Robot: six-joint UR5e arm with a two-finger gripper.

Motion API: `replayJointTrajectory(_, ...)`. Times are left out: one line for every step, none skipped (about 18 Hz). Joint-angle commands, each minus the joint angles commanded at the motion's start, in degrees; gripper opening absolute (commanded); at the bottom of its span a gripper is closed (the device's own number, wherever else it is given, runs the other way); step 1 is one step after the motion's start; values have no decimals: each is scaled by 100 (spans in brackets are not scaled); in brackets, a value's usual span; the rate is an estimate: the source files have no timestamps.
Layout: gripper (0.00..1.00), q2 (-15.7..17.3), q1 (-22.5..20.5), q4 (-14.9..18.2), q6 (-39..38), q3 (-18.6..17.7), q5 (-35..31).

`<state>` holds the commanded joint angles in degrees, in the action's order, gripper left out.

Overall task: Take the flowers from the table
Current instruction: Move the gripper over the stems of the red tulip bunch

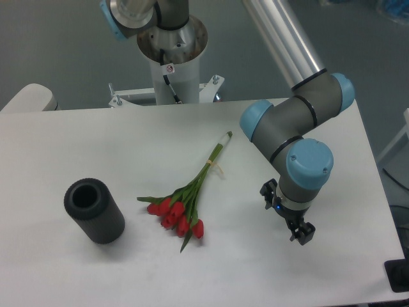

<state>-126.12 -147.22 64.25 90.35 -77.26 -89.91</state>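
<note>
Flowers (181,206) on white surface (96,141), hand (287,214) apart.
Red buds point toward the camera, stems run back-right, pale band midway. Black cylinder (94,210) upright to their left. Hand right of flowers, holding nothing; finger spread cannot be told.

We see the flowers (184,206), a small bunch of red tulip buds, lying flat mid-table (96,141), green stems tied by a pale band, pointing up-right, buds lower-left.
</note>
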Motion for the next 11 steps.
replayJointTrajectory(100, 9, 0, 0, -9, -9, 0)
replayJointTrajectory(100, 18, 9, 0, -17, -26, 0)
replayJointTrajectory(100, 26, 26, 0, -26, -52, 0)
replayJointTrajectory(100, 35, 79, 9, -44, -53, 0)
replayJointTrajectory(100, 53, 114, 9, -96, -79, 0)
replayJointTrajectory(100, 62, 132, 0, -166, -114, 0)
replayJointTrajectory(100, 79, 141, 0, -202, -158, 17)
replayJointTrajectory(100, 123, 132, 0, -211, -210, 78)
replayJointTrajectory(100, 167, 132, 0, -220, -272, 96)
replayJointTrajectory(100, 193, 141, -9, -289, -325, 140)
replayJointTrajectory(100, 263, 158, -17, -403, -430, 202)
